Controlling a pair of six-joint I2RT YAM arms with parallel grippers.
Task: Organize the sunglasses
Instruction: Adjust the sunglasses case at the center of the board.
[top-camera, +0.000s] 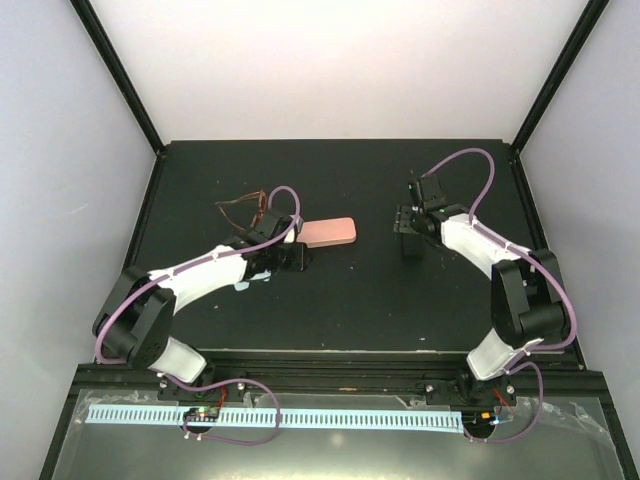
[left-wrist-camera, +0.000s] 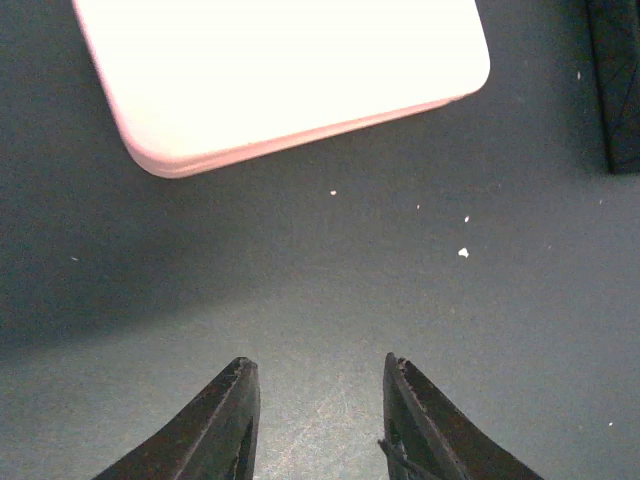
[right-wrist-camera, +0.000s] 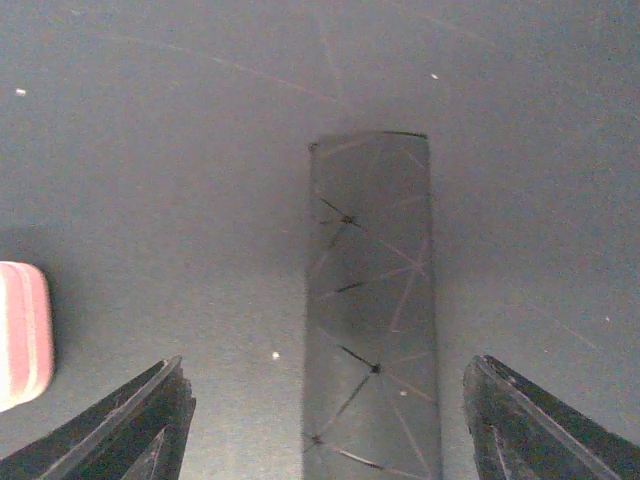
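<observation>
Surface, top view: matte black table (top-camera: 360, 310), closed in by plain pale walls (top-camera: 60, 150).
Sunglasses, top view: the brownish-amber sunglasses (top-camera: 243, 208), a thin wiry frame, lie left of centre on the table, just left of the pink case (top-camera: 328, 233) and beyond the left arm (top-camera: 200, 270).
Pink case, top view: smooth, rounded oblong lying flat near the middle.
Left gripper, top view: the left gripper (top-camera: 300, 257) hovers just on the near side of the pink case.
Right gripper, top view: the right gripper (top-camera: 408, 225) points down over the black case (top-camera: 411, 250), dark on dark.
Left wrist view: tapered black fingers (left-wrist-camera: 225, 425) stand a modest gap apart with nothing between them. Beyond them is bare table with white specks (left-wrist-camera: 463, 252), then the glossy pink case with soft corners.
Right wrist view: fingers (right-wrist-camera: 130, 430) are spread wide and grip nothing. The black case runs lengthwise between them, touching neither. It is matte and scored with fine triangular lines. A seamed end of the pink case shows at the left.
</observation>
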